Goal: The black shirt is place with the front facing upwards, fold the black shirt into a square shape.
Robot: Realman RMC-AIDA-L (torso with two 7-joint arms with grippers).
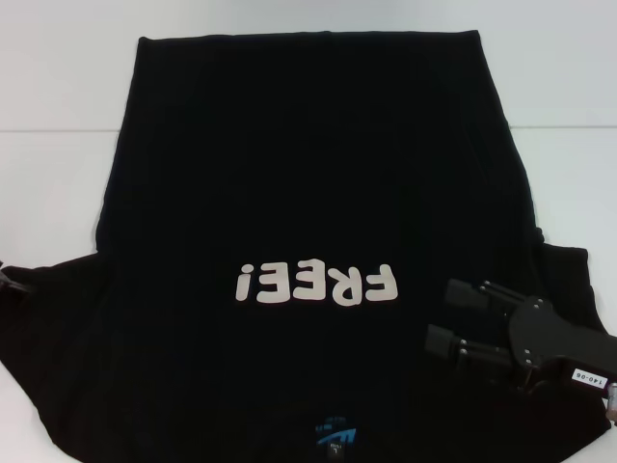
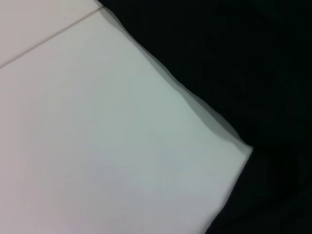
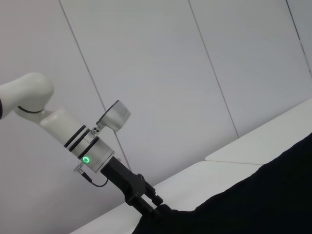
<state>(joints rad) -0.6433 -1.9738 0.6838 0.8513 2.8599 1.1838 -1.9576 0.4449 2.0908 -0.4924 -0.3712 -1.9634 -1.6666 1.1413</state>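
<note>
The black shirt (image 1: 308, 174) lies spread flat on the white table (image 1: 58, 183), front up. Its white "FREE!" letters (image 1: 316, 283) read upside down from the head view, and the blue neck label (image 1: 334, 439) is at the near edge. My right gripper (image 1: 441, 314) hovers open over the shirt's near right part, close to the right sleeve, with nothing between its fingers. Only a sliver of my left gripper (image 1: 10, 282) shows at the shirt's left sleeve edge. The right wrist view shows the left gripper (image 3: 146, 202) from afar, down at the cloth's edge. The left wrist view shows the shirt's edge (image 2: 234, 73) on the table.
Bare white table top (image 2: 97, 146) surrounds the shirt on the left and right. A seam line (image 1: 58, 129) runs across the table at the back. A pale panelled wall (image 3: 170, 73) stands beyond the table.
</note>
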